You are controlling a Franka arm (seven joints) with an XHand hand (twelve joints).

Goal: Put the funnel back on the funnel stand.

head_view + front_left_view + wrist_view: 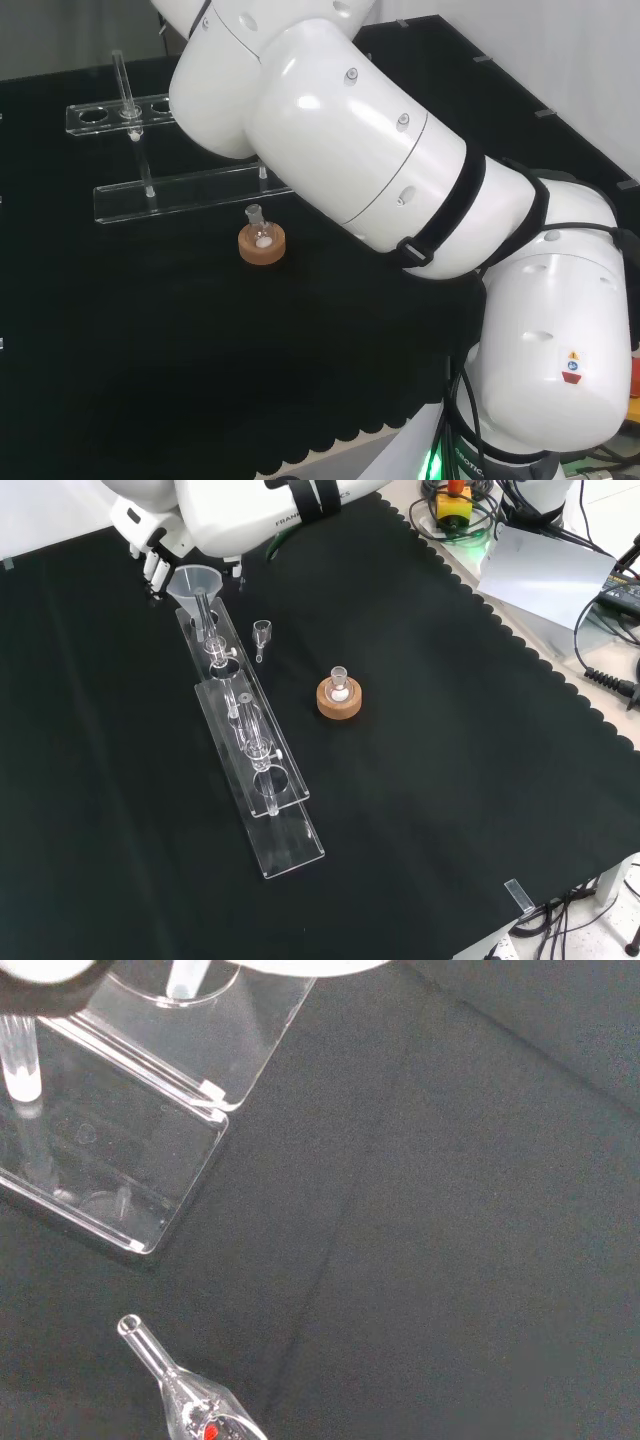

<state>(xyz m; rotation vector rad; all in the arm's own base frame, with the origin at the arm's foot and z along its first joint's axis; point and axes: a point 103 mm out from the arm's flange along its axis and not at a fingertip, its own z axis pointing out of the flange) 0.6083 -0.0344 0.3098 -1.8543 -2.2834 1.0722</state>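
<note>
In the front view the clear funnel (196, 584) hangs tilted over the far end of the clear acrylic funnel stand (285, 815). Its stem points down at a hole in the stand's plate. The hand (150, 555) comes in from the top left with its fingers (155, 573) curled against the cone's left rim, holding it up. The wrist view shows the funnel's stem (186, 978) at the stand's plate (120, 1160). In the head view the stand (180, 192) lies at the far left, its right end hidden behind the arm.
A cork ring with a small flask (339, 695) sits right of the stand, also seen as the cork ring (262, 243) in the head view. A small clear glass piece (262, 633) lies between them, with red inside (195, 1408). A thin clear tube (124, 82) rises from the stand.
</note>
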